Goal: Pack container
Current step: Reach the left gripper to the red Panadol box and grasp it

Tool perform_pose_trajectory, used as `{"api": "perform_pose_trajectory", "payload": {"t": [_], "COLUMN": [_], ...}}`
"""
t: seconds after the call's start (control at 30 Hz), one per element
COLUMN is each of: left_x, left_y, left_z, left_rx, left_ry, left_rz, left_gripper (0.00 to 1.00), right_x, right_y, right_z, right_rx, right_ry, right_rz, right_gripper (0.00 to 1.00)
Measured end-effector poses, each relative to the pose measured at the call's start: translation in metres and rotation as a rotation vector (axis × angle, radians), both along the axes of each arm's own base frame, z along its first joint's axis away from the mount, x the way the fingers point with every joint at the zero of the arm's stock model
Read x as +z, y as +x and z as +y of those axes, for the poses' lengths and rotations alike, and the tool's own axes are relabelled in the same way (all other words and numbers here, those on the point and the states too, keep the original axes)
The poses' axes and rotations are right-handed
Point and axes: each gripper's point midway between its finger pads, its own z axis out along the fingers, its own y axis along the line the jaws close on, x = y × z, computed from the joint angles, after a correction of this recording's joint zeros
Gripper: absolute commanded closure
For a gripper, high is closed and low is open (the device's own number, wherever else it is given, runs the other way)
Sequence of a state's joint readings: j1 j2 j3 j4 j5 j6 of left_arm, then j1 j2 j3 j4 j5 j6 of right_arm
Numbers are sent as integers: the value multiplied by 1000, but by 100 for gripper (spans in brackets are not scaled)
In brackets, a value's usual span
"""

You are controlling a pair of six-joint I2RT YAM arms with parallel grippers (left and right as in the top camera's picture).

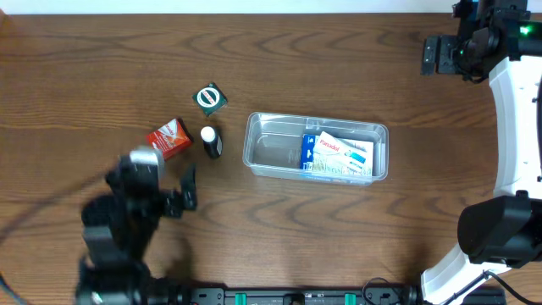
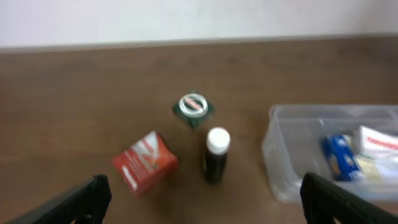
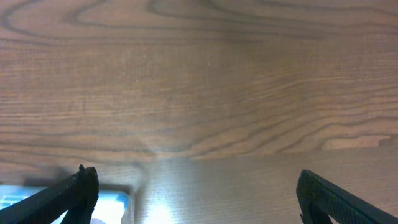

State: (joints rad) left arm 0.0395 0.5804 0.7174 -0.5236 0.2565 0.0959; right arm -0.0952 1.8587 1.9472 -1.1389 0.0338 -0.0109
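The clear plastic container (image 1: 269,151) lies at the table's middle, with a blue and white box (image 1: 337,155) in its right half. To its left lie a red box (image 1: 168,137), a black bottle with a white cap (image 1: 210,142) and a small green box (image 1: 211,99). My left gripper (image 1: 186,188) is open and empty, just below the red box and bottle. In the left wrist view its open fingers (image 2: 202,205) frame the red box (image 2: 144,163), bottle (image 2: 216,155), green box (image 2: 194,109) and container (image 2: 281,163). My right gripper (image 1: 434,55) is open and empty at the far right.
The right wrist view shows open fingers (image 3: 199,199) over bare wood, with a pale blue patch (image 3: 112,202) at the lower left that I cannot identify. The white right arm (image 1: 517,127) runs along the right edge. The table's back edge meets a pale wall (image 2: 199,18).
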Motion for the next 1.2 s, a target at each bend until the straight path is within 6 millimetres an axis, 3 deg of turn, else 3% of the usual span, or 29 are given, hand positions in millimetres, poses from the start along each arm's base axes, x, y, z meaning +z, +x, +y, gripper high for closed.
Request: {"api": "perform_pose_trajectory", "payload": {"t": [0.1,0.2,0.33,0.57,0.67,0.87,1.2], "left_x": [17,13,-10,-66,-77,-78,-81], "left_y": [18,25,27,42,48,72,85], "left_z": [-3,-4,0,29,39,53,51], "left_rx": [-22,-51,-76,-15,-12,-147,-348], "left_ry": [-10,-1,2,0,17,177,307], "left_rz": [161,380,688,967,987,868,784], "left_gripper": [2,2,2,2,2,2,2], "right_x": [0,0,0,0,0,0,0], "right_y": [0,0,0,0,0,0,0], "right_z": [0,0,0,0,0,0,0], "right_rx": [0,0,-1,-1,-1,0,-1], "right_ry": [0,0,0,-1,-1,0,-1], "right_rz": [-1,-1,-2,-1,-1,-1,-1], "right_gripper": [1,1,1,1,1,1,1]}}
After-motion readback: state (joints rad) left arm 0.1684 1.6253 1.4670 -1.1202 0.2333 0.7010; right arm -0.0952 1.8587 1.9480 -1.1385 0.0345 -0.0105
